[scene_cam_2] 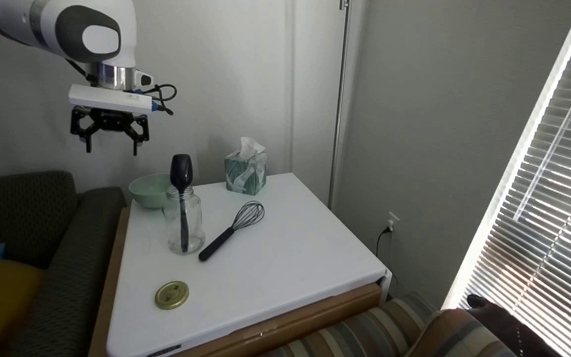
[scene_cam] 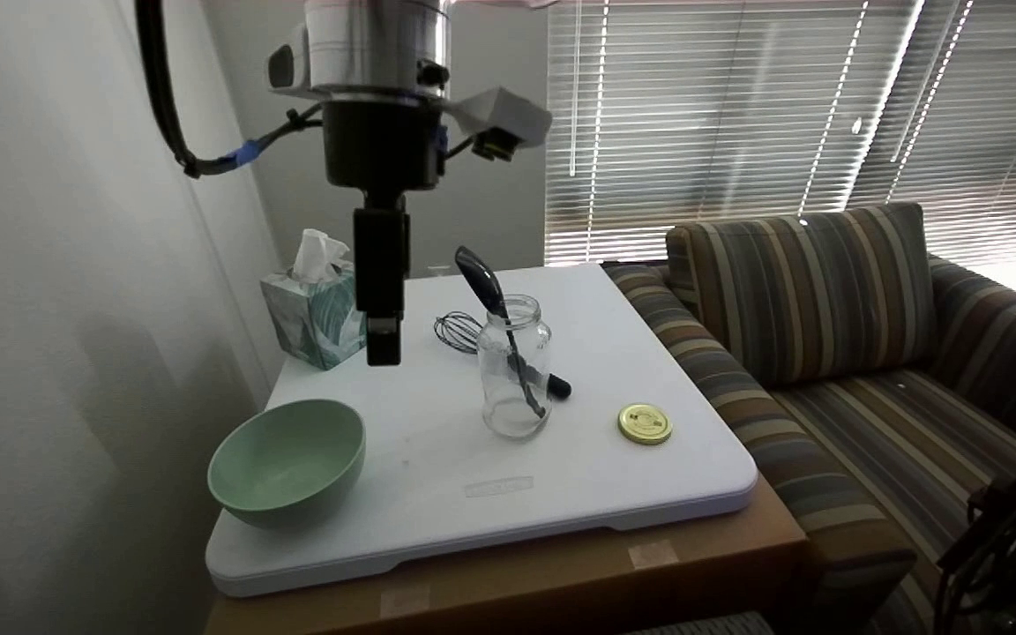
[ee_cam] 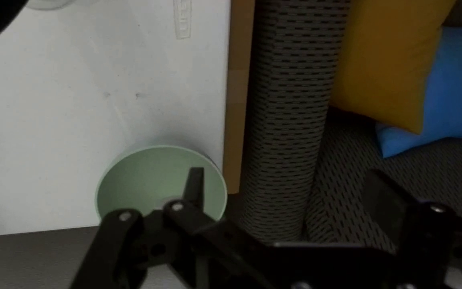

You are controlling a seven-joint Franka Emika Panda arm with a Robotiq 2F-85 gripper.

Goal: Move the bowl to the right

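Observation:
The pale mint-green bowl (scene_cam: 287, 463) sits upright at the front left corner of the white tabletop in an exterior view. It also shows in an exterior view (scene_cam_2: 149, 191), partly behind the glass jar, and it looks empty. In the wrist view the bowl (ee_cam: 146, 176) lies at lower left, its near edge partly hidden by one finger and its linkage. My gripper (scene_cam_2: 112, 150) is open and empty, well above table height. It also shows side-on in an exterior view (scene_cam: 383, 347). In the wrist view the fingers (ee_cam: 285, 176) are wide apart, with sofa fabric behind the gap.
A clear glass jar (scene_cam: 490, 388) with a tall black spoon (scene_cam: 480, 278) stands mid-table. A whisk (scene_cam_2: 231, 230), a gold lid (scene_cam_2: 171, 295) and a tissue box (scene_cam_2: 246, 173) are also on the white table (scene_cam_2: 285, 258). A wall and sofas (scene_cam: 817, 300) border it.

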